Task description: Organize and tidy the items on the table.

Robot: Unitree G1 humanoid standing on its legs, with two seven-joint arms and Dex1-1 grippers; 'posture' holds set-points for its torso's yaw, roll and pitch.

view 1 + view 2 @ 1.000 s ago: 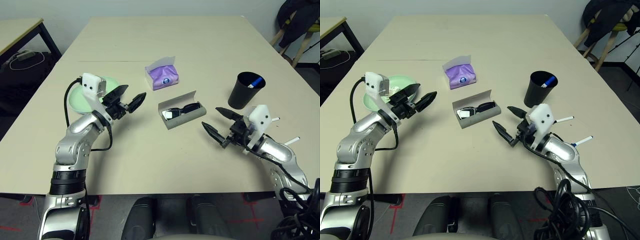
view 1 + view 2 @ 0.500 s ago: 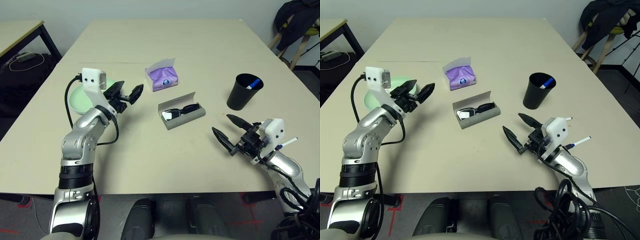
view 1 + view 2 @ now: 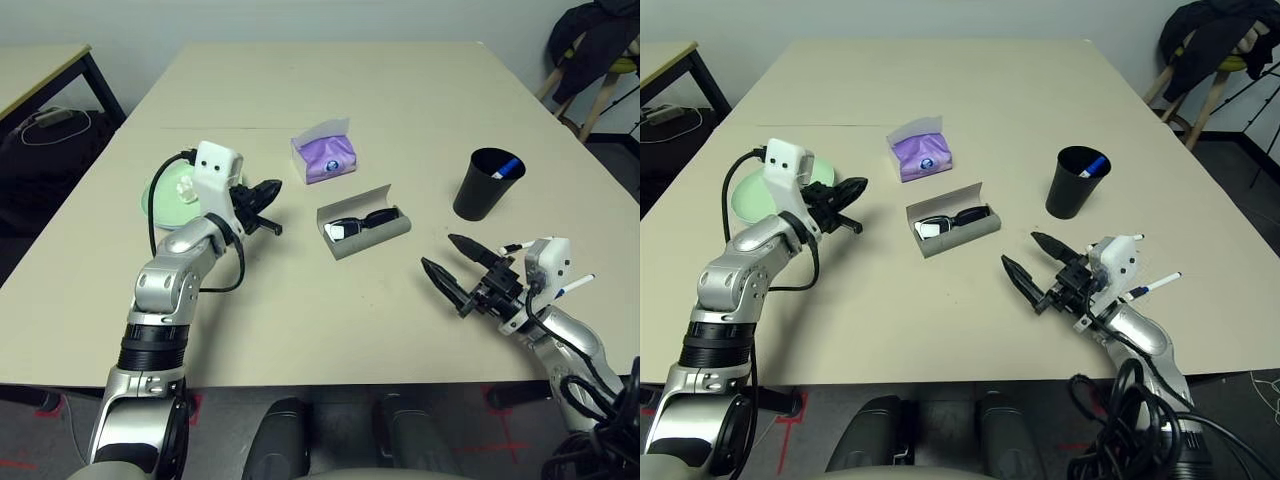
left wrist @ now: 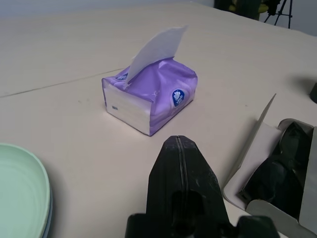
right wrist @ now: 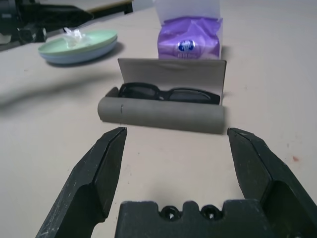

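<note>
My left gripper (image 3: 270, 192) hovers shut and empty over the table (image 3: 300, 310), just right of the stacked mint green and pale blue plates (image 3: 160, 200). A crumpled white tissue (image 3: 185, 187) lies on the top plate. The purple tissue pack (image 4: 153, 96) stands just beyond the shut fingers (image 4: 181, 153). Black sunglasses (image 5: 168, 92) lie in the open grey glasses case (image 3: 375, 235) at mid-table. My right gripper (image 3: 440, 254) is open and empty, near the front right edge, pointing at the case. A black cup (image 3: 487, 182) holds a blue-capped marker. White markers (image 3: 578, 284) lie by my right wrist.
A smaller table with black legs (image 3: 40, 60) stands at the far left, with cables on the floor beside it. A chair draped with dark clothing (image 3: 600, 40) sits beyond the table's right corner. The table's far half and front middle are bare.
My left gripper has gone from open to shut, empty, and stayed beside the plates. My right arm drew back toward the table's front edge, still open.
</note>
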